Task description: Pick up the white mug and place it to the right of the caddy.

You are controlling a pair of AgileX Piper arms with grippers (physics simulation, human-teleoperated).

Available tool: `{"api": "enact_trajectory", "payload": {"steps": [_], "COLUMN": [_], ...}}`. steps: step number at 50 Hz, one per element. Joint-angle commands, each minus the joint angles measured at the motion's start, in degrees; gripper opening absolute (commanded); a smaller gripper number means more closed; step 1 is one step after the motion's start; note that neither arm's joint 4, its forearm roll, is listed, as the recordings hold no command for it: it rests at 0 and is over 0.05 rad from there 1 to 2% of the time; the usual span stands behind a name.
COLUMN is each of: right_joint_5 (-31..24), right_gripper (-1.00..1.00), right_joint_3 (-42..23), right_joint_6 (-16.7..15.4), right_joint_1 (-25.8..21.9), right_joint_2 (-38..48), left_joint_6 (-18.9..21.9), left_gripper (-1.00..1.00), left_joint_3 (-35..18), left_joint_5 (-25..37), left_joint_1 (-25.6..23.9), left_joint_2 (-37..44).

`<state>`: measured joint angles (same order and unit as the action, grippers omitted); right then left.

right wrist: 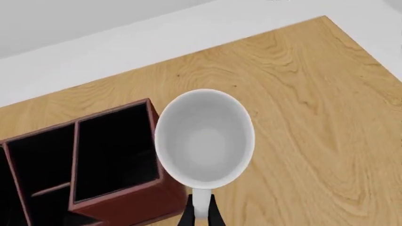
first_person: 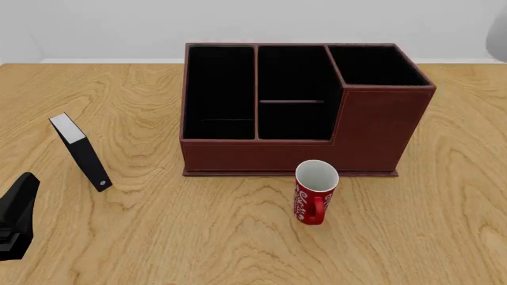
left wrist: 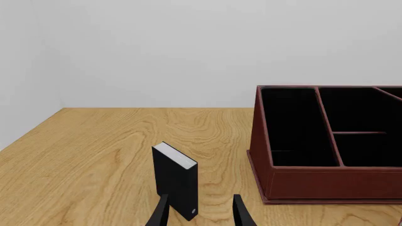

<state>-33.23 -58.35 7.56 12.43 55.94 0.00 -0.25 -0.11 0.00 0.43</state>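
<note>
1. Right pincer (right wrist: pixel 199 217): the two fingers are nearly closed on the handle of the white mug (right wrist: pixel 204 136), with white showing between the tips. I judge the handle to be pinched.
2. The right wrist view looks straight down into the mug's open mouth. The mug appears to be in the air above the table (right wrist: pixel 314 108), over the right end of the caddy (right wrist: pixel 107 155) and its outer edge. Its height above the table cannot be read.
3. In the front view only a pale sliver at the upper right edge could be the mug; this is uncertain.
4. Left pincer (left wrist: pixel 199 214): the fingers are parted with nothing between them, low over the table just in front of the black-and-white slab (left wrist: pixel 176 186). It is idle.
5. The red mug (first_person: pixel 315 191) stands in front of the caddy, close to its front wall. It is not part of the task.
6. Step in hand (judgement): carry and place. Advice: move outward first, so that the mug's body is fully clear of the caddy's tall corner section before it descends.
7. Keep the rim level. A handle-only pinch lets the mug swing, so go slowly.
8. Lower the mug until its base meets bare table just beside the caddy wall and not touching it, then open the pincer.
</note>
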Motion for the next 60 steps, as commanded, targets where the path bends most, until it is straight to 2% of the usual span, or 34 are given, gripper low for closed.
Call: {"api": "enact_trajectory", "payload": {"steps": [1, 19, 29, 47, 56, 60], "right_joint_5": [-1.5, -3.5, -3.9, -0.9, -1.3, -1.2], "right_gripper": [-1.0, -1.0, -1.0, -1.0, -1.0, -1.0], "right_joint_3": [-7.6, -15.8, -18.3, -15.9, -14.1, -13.8], "right_joint_6": [-1.2, -2.9, -3.5, -3.2, -5.8, -5.4], "right_joint_1": [1.1, 1.7, 1.4, 1.2, 2.9, 2.7], "right_joint_2": [6.6, 15.2, 18.5, 22.1, 23.3, 23.6], "left_joint_6": [0.0, 0.0, 0.0, 0.0, 0.0, 0.0], "left_gripper": [1.0, 1.0, 1.0, 1.0, 1.0, 1.0], "left_joint_3": [0.0, 0.0, 0.0, 0.0, 0.0, 0.0], "left_joint_5": [0.0, 0.0, 0.0, 0.0, 0.0, 0.0], "left_joint_1": [0.0, 0.0, 0.0, 0.0, 0.0, 0.0], "left_joint_2": [0.0, 0.0, 0.0, 0.0, 0.0, 0.0]}}
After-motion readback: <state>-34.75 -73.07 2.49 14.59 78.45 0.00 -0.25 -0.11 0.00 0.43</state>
